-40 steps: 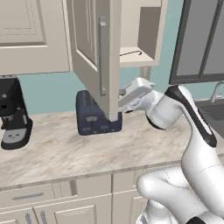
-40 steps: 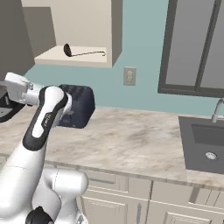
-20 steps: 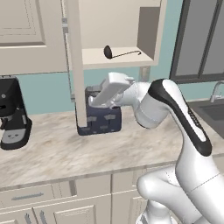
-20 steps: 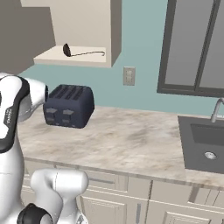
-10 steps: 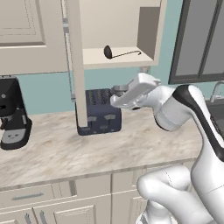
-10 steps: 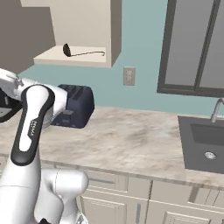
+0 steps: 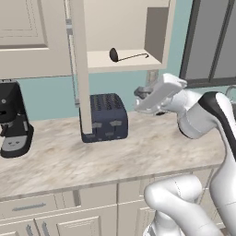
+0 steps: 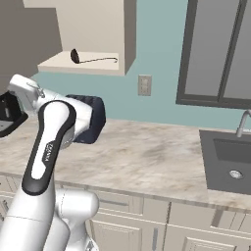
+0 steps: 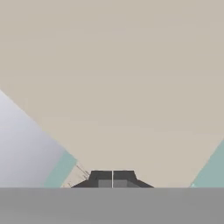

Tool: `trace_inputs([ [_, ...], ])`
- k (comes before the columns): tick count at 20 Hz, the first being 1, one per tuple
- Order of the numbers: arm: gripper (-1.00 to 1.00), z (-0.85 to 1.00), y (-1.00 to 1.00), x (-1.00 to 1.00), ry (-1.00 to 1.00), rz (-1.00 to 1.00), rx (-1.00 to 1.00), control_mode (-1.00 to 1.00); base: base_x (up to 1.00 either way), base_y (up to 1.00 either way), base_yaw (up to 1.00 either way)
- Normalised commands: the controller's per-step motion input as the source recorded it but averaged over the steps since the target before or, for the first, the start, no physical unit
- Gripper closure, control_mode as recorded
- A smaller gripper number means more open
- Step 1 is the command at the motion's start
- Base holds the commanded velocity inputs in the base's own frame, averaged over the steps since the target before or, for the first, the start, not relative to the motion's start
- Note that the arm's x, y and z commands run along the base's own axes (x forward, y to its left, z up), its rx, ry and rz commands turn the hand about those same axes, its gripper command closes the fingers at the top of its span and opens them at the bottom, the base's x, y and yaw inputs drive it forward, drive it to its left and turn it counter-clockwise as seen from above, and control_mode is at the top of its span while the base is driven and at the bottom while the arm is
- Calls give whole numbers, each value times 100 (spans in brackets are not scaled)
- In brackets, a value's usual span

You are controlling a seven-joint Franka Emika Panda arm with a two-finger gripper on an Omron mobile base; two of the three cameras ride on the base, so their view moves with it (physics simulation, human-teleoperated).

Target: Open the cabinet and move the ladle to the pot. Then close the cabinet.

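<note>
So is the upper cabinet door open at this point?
Open. The cabinet door stands swung out edge-on, and the ladle lies exposed on the shelf inside.

Teal painted wall [image 8: 157, 54] behind a beige marbled stone countertop [image 8: 147, 157]. Cream lower cabinets with drawers [image 7: 55, 207] below. Dark-framed grey window [image 8: 218, 49] at right, above a dark recessed sink [image 8: 230, 162]; white wall outlet [image 8: 144, 85] between.
</note>
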Motion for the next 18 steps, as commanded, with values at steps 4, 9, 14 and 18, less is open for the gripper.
trace_inputs([
  [4, 100, 0, -24, 18, 3, -13, -3, -100, 0, 0, 0],
  [9, 100, 0, -32, 22, 8, -14, -3, -100, 0, 0, 0],
  [14, 100, 0, -30, 29, 11, -13, -4, -100, 0, 0, 0],
  [18, 100, 0, -10, 28, 12, -11, -9, -100, 0, 0, 0],
])
